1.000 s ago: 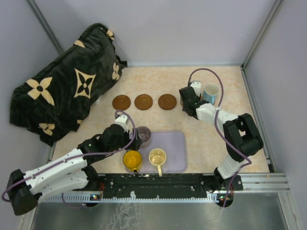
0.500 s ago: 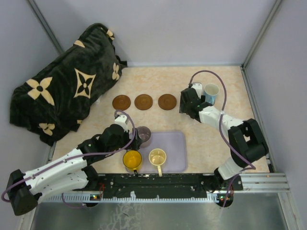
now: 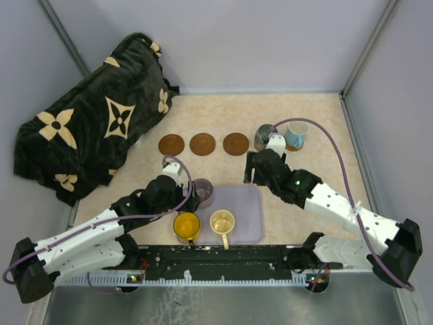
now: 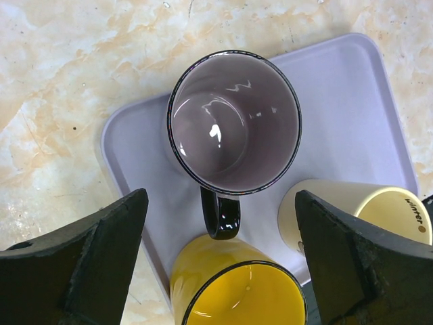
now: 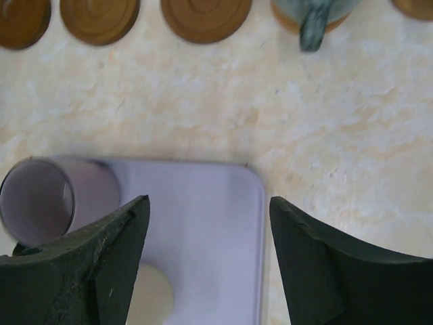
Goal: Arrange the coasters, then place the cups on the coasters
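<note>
The left gripper (image 4: pixel 220 203) has its fingers (image 4: pixel 101 264) spread wide, holding nothing, above the purple mug (image 4: pixel 233 122). That mug stands upright at the far left corner of the tray (image 4: pixel 352 101), its handle (image 4: pixel 220 213) pointing at the yellow mug (image 4: pixel 237 291) just beside it, with the cream mug (image 4: pixel 352 210) near. A clean lift probably means pinching the wall away from those neighbours. The right gripper (image 5: pixel 206 210), also spread and empty, hovers over the tray's far right corner, with three bare coasters (image 5: pixel 206 13) and the grey-green mug (image 5: pixel 312 17) beyond.

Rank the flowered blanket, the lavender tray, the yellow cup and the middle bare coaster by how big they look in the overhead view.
Largest: flowered blanket.
Next: lavender tray.
Smallest: yellow cup and middle bare coaster, which look about alike.
</note>
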Robot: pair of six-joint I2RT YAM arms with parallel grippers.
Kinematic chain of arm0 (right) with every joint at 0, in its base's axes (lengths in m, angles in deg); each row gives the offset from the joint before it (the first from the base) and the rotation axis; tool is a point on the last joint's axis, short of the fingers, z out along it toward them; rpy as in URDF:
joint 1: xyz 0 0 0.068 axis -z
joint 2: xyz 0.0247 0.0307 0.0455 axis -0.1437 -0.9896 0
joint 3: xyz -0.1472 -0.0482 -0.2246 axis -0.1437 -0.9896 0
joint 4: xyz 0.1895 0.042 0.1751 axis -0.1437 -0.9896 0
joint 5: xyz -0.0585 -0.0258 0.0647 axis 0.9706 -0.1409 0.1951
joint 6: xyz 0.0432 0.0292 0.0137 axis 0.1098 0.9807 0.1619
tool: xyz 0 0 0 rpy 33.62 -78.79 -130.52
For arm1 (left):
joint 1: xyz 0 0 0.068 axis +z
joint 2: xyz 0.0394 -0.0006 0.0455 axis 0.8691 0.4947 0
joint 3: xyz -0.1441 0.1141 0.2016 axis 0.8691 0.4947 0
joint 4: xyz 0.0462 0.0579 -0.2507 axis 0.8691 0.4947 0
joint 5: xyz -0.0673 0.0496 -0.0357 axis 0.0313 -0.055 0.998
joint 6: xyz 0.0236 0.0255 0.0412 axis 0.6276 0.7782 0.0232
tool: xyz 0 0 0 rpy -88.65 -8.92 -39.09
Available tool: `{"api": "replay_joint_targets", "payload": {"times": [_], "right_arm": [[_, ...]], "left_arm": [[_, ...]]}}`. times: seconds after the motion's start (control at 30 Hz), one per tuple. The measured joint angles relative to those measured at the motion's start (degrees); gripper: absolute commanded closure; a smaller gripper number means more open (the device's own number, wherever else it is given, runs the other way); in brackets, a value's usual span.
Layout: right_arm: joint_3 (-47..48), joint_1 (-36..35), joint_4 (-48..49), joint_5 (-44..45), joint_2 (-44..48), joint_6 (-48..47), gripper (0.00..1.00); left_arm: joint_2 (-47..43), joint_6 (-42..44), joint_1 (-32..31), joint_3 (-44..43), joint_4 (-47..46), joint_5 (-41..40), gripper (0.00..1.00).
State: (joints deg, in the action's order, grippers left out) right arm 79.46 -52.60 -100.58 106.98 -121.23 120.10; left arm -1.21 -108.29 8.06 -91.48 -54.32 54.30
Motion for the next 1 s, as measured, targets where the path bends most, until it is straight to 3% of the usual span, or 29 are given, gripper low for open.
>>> {"api": "replay_joint_targets", "payload": {"times": [0.27, 0.53, 0.73, 1.0], "right_arm": [[-0.11, -21.29, -16.28, 3.98, 4.98, 14.56, 0.29], [0.2, -41.38, -26.21, 7.26, -0.11, 30.62, 0.29], [4.11, -49.16, -29.46, 8.41, -10.45, 37.38, 0.3], [7.61, -52.37, -29.44, 8.44, -16.68, 41.51, 0.32]], "left_arm": [[3.98, 0.13, 0.0, -0.28, -0.35, 0.02, 0.03], [4.48, -0.48, 0.0, -1.11, -0.81, -0.11, 0.03], [2.43, -0.92, 0.0, -1.11, -0.7, -0.52, 0.03], [-1.7, -2.16, 0.0, -0.96, 0.37, -0.98, 0.02]]}}
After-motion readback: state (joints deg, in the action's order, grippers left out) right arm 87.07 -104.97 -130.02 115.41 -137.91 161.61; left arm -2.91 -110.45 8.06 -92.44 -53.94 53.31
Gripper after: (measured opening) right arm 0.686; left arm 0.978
